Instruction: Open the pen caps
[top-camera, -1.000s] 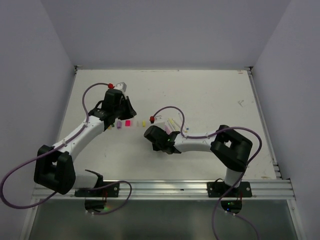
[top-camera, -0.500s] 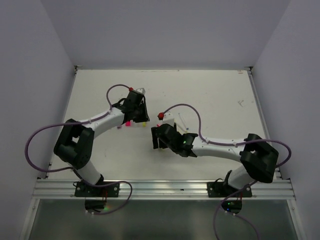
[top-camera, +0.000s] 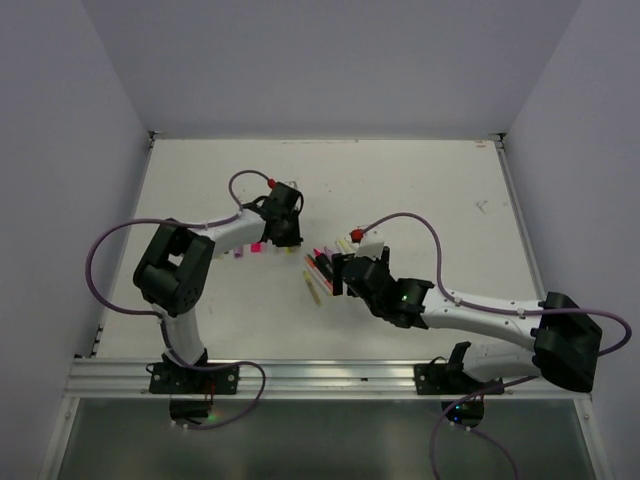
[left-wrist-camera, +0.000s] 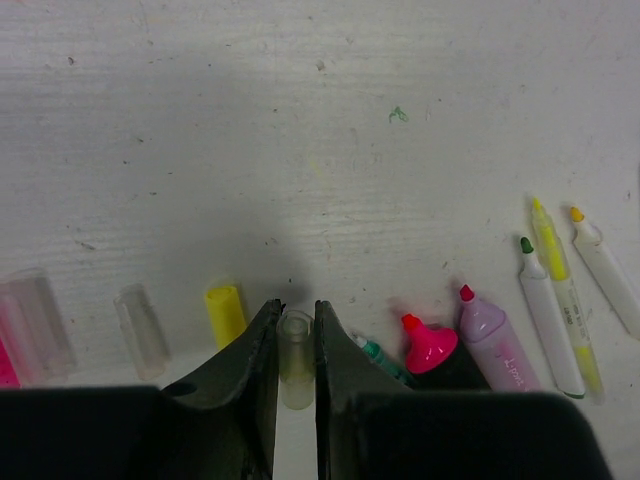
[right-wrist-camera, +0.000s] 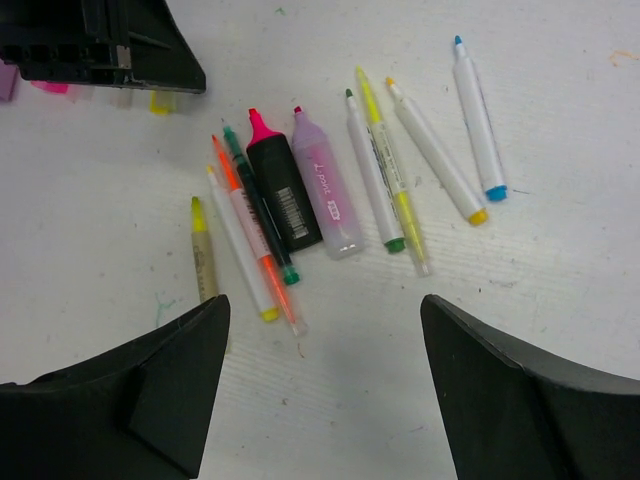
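Has swung the left pincer (left-wrist-camera: 295, 310) in near the lilac pen (left-wrist-camera: 495, 340) since a second ago, clamped on a pale cap (left-wrist-camera: 295, 360); holds the right pincer (right-wrist-camera: 322, 310) wide apart over that pen. Risks losing the cap — slick, narrowly pinched — across the surface (left-wrist-camera: 300, 120).

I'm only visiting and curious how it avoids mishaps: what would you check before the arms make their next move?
1. Left gripper shut on the small clear plastic cap: ok, the cap is pinched between its fingers.
2. Right gripper free: ok, it is open wide with nothing in it.
3. Loose pens and highlighters uncapped: ok, every tip seen in the right wrist view is bare.
4. Clear cap resting on the white table: cannot tell.
5. Grippers apart from each other: ok, a gap shows between them from above.
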